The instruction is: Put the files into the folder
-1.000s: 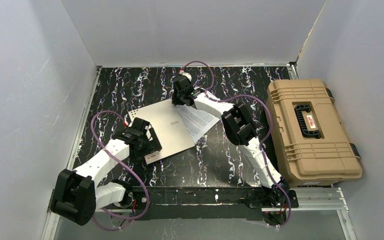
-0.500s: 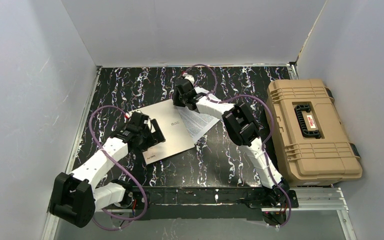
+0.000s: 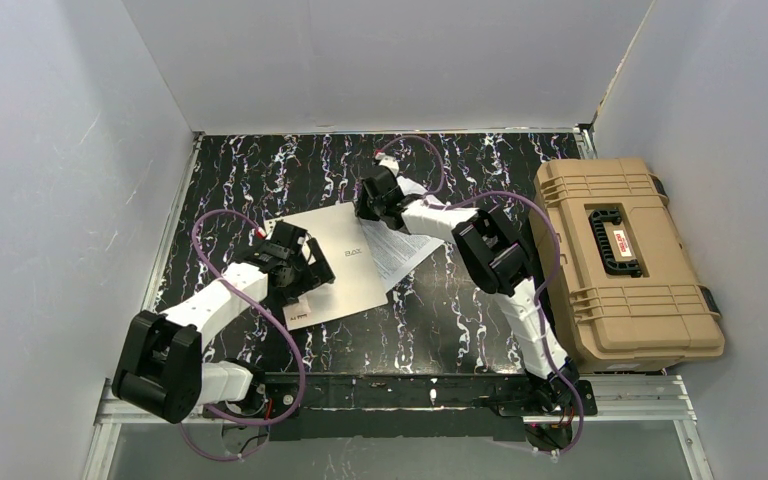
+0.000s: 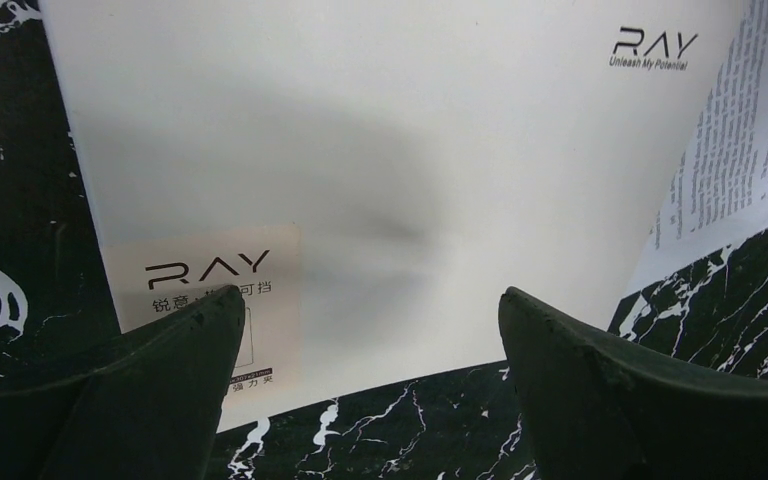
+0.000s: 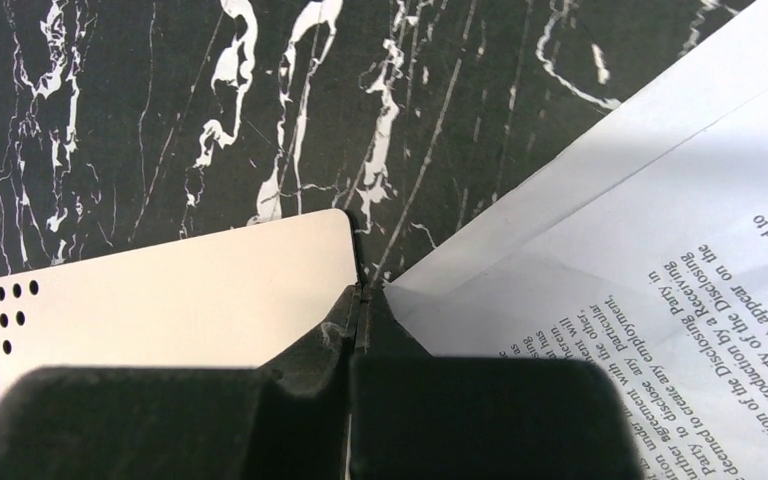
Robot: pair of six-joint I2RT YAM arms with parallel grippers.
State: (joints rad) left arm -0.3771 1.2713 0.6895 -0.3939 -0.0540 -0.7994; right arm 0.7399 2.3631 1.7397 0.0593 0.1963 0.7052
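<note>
Both arms have swung rightward within the last second, the left gripper (image 3: 312, 268) sliding in over the near-left corner of the folder (image 3: 350, 270) and the right gripper (image 3: 376, 198) edging along its far edge. Left jaws stand spread to their widest and hold nothing. The folder lies closed and flat on the black marbled table (image 3: 440, 310). Right jaws are pressed fully together, tips at the folder's far right corner, where the files (image 3: 400, 245) stick out past its right edge; whether they pinch any paper cannot be told. A tan case (image 3: 615, 290) sits well apart at right.
</note>
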